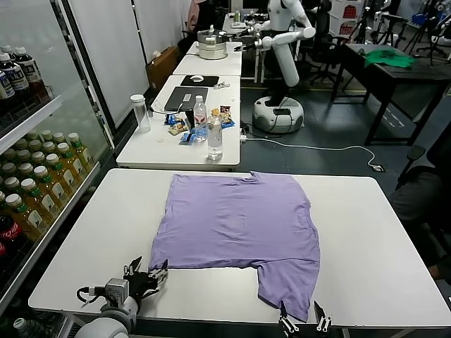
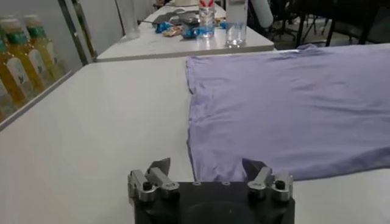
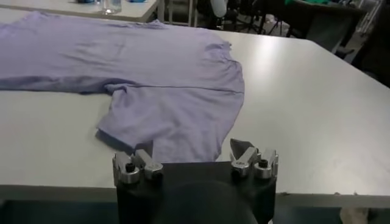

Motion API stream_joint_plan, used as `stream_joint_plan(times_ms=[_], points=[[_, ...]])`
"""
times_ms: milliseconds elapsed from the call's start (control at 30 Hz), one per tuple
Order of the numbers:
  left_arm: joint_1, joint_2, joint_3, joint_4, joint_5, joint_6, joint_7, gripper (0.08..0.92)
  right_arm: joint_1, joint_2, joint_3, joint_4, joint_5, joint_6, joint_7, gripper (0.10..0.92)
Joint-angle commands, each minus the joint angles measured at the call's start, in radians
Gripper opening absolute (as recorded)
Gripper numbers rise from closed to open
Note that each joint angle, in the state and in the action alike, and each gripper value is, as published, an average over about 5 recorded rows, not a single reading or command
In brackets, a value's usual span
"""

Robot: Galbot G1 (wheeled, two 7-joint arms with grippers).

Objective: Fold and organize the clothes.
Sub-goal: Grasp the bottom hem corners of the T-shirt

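One lavender T-shirt (image 1: 238, 224) lies flat on the white table (image 1: 366, 239), its long axis running from left to right, one sleeve reaching the near edge. Left gripper (image 1: 146, 274) sits off the shirt's near-left corner, fingers spread wide, holding nothing. Right gripper (image 1: 304, 317) waits just beside that sleeve, equally open and empty. Behind stands a second table (image 1: 151, 151) with bottles (image 1: 215, 136), beyond it another robot (image 1: 280, 63)

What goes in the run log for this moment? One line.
T-shirt flat on table | left gripper open, near corner | right gripper open, near sleeve | nothing held
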Motion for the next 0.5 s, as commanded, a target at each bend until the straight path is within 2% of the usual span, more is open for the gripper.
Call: stream_joint_plan(times_ms=[33, 133, 500], points=[[-0.006, 0.005, 0.002, 0.005, -0.053, 0.008, -0.004, 0.545, 0.001, 0.003, -0.007, -0.008, 0.059, -0.008, 0.009, 0.551], [-0.007, 0.006, 0.001, 0.008, -0.089, 0.008, -0.004, 0.458, -0.002, 0.001, -0.005, 0.001, 0.063, -0.007, 0.008, 0.447], [-0.003, -0.001, -0.001, -0.001, -0.150, 0.007, 0.010, 0.150, -0.022, -0.027, 0.017, 0.107, 0.040, 0.038, -0.029, 0.143]])
